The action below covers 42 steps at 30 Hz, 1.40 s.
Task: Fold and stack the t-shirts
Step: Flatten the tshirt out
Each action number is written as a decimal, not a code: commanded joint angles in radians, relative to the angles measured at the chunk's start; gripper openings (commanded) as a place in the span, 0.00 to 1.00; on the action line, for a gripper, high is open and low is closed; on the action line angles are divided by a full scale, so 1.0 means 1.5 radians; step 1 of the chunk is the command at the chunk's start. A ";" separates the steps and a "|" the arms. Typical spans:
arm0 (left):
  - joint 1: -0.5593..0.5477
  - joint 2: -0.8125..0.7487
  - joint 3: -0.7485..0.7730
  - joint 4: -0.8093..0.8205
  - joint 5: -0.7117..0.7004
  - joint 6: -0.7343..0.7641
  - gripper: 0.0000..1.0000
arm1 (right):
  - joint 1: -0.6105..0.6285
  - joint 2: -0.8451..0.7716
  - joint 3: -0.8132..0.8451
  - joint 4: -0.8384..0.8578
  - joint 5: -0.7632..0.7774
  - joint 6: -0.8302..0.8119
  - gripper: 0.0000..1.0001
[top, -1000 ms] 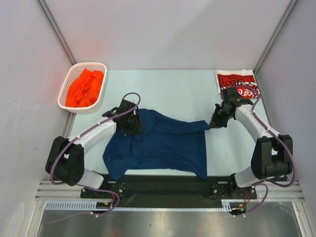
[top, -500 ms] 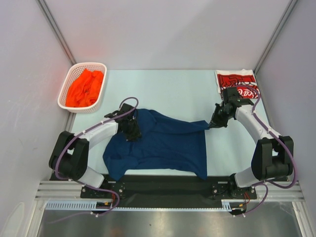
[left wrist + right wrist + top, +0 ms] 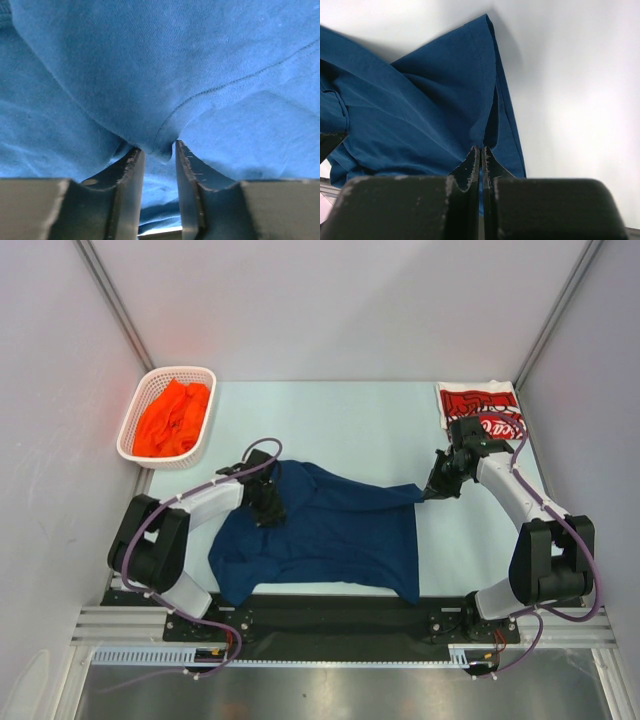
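The dark navy t-shirt lies spread and rumpled across the near middle of the table. My left gripper presses down on its upper left part; in the left wrist view its jaws pinch a raised fold of blue cloth at their tips. My right gripper holds the shirt's far right corner, and its jaws stand shut on the blue hem. A folded red t-shirt with white script rests at the back right. An orange t-shirt is bundled in the basket.
The white lattice basket stands at the back left corner. The pale table is walled in by grey panels on three sides. A black rail with both arm bases runs along the near edge.
My left gripper has slid a little toward the near side over the navy shirt and its jaws have narrowed onto a fold. The right arm holds still.
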 commanded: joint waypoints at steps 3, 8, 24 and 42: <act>0.009 0.013 0.037 0.015 -0.013 -0.010 0.29 | 0.003 -0.021 0.007 -0.004 0.003 -0.006 0.00; 0.009 0.012 0.047 0.014 -0.023 -0.001 0.22 | 0.004 -0.020 0.010 -0.003 0.005 -0.004 0.00; 0.009 -0.152 0.166 -0.072 -0.133 0.122 0.00 | 0.037 0.015 0.151 -0.046 0.104 -0.064 0.00; 0.078 -0.346 0.696 -0.015 -0.249 0.399 0.00 | 0.040 -0.131 0.496 -0.024 0.297 -0.138 0.00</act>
